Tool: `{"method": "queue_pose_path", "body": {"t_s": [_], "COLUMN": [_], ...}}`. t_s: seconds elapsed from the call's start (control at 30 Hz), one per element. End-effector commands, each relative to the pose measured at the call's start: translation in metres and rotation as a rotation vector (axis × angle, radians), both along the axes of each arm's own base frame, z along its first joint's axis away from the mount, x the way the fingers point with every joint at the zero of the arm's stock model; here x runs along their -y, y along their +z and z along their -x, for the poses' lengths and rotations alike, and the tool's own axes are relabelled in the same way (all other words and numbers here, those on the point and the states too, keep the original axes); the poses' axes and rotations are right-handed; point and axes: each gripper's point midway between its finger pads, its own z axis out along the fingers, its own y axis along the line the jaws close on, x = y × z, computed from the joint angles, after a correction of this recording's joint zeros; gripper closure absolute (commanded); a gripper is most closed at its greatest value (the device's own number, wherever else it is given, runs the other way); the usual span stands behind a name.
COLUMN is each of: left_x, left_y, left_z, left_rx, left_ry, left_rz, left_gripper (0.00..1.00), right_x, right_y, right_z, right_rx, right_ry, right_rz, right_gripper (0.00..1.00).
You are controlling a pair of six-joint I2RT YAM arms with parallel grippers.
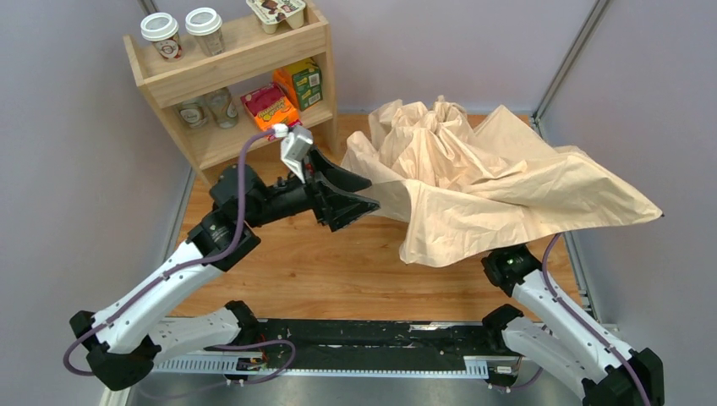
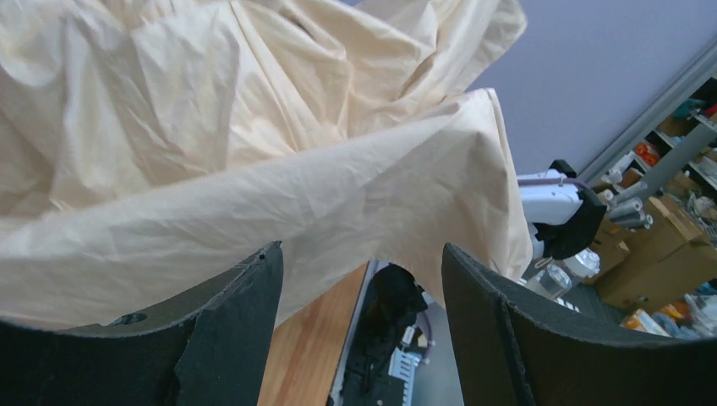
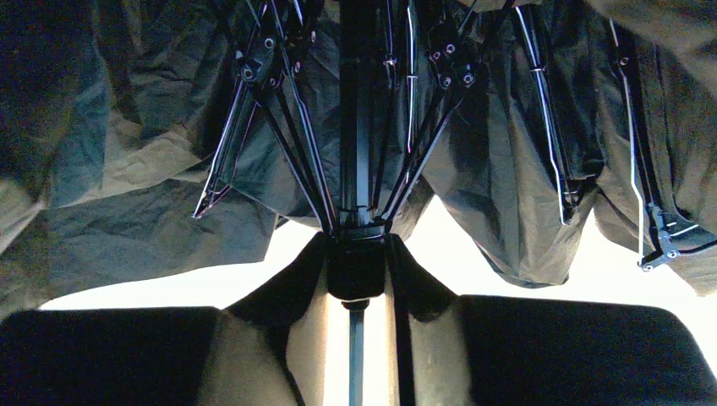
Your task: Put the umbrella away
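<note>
Underneath the canopy, our right jaws are closing narrowly on the umbrella (image 1: 499, 178), gripping its black shaft (image 3: 355, 127) just below where the thin ribs (image 3: 279, 127) are fanning out. Over on the other side, our left jaws are standing wide with nothing between them, nosing at the canopy's hanging edge. Fabric is billowing, half-collapsed, above the right half of the table (image 1: 321, 262). We're judging it light, limp and slippery, with spindly ribs that could bend. So the stiff shaft is looking like the true handhold, and the cloth is only for gathering.
</note>
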Motion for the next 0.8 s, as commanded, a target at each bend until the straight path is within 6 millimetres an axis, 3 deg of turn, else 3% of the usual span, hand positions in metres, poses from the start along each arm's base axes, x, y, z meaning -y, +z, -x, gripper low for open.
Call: {"method": "queue_pose_path", "body": {"t_s": [0.0,0.13,0.23,0.37,0.5,0.63,0.77], "left_x": [0.013,0.02,0.024,0.015,0.019,0.039,0.05], "left_y": [-0.003,-0.015,-0.008,0.0,-0.013,-0.023,-0.021], "left_z": [0.002,-0.008,0.002,0.007,-0.016,-0.033,-0.034], "left_rx": [-0.001,-0.061,-0.068,-0.072,-0.087,-0.053,-0.034], "left_ry": [0.054,0.127,0.068,0.074,0.178,0.194,0.167], "left_rz": [-0.014,-0.001,0.039,0.083,0.011,-0.066,-0.067], "left_gripper": [0.24,0.23,0.23,0.23,0.23,0.23,0.23], "right_x": [0.044,0.04,0.038,0.039,0.028,0.015,0.007], "right_y": [0.032,0.028,0.022,0.018,0.014,0.018,0.019], "right_z": [-0.025,-0.031,-0.035,-0.035,-0.028,-0.011,0.006], "right_rx": [0.133,0.143,0.131,0.147,0.166,0.199,0.22], "right_ry": [-0.341,-0.341,-0.344,-0.355,-0.284,-0.179,-0.094], "right_rz": [-0.009,0.005,0.015,0.05,0.079,0.094,0.108], "right_gripper": [1.0,1.0,1.0,1.0,1.0,1.0,1.0]}}
